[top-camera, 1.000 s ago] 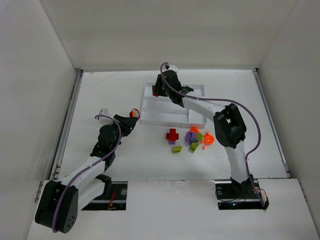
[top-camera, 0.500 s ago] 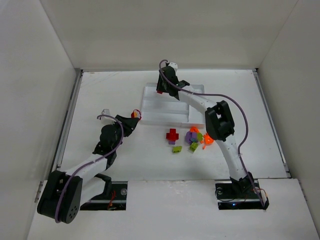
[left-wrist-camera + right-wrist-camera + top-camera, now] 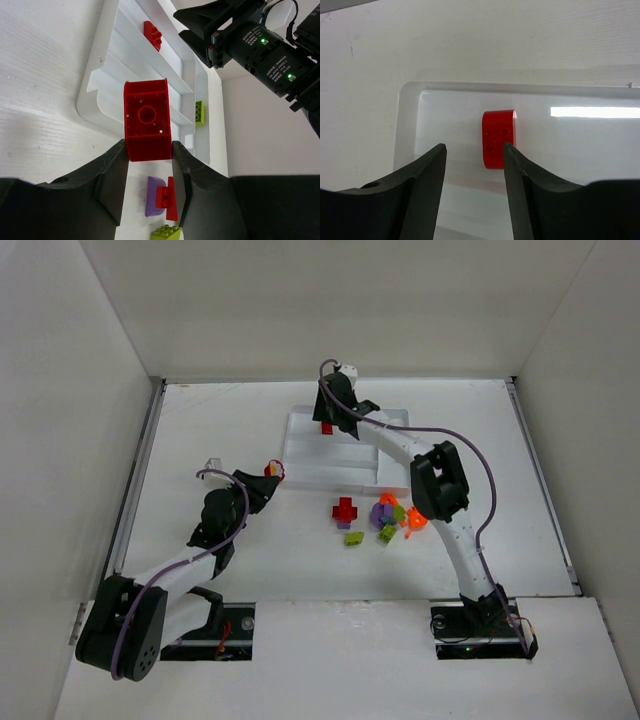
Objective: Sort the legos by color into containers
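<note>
My left gripper (image 3: 266, 474) is shut on a red brick (image 3: 147, 120) and holds it just off the near left corner of the white tray (image 3: 340, 456). My right gripper (image 3: 322, 418) is open over the tray's far slot, with a small red piece (image 3: 498, 138) lying in the slot below its fingers; that piece also shows in the left wrist view (image 3: 152, 34). A yellow-green brick (image 3: 199, 111) lies in another slot. Loose legos lie in front of the tray: a red cross (image 3: 344, 510), purple (image 3: 380, 512), yellow-green (image 3: 354, 538) and orange (image 3: 416, 519).
White walls enclose the table on three sides. The right arm (image 3: 440, 485) reaches over the tray's right part and passes to the right of the loose pile. In the left wrist view a purple piece (image 3: 152, 197) with a red piece on it lies between my fingers, below the held brick.
The right gripper has let go of the small red piece, which now lies in the tray's far slot. The left gripper with its red brick has hardly moved.
</note>
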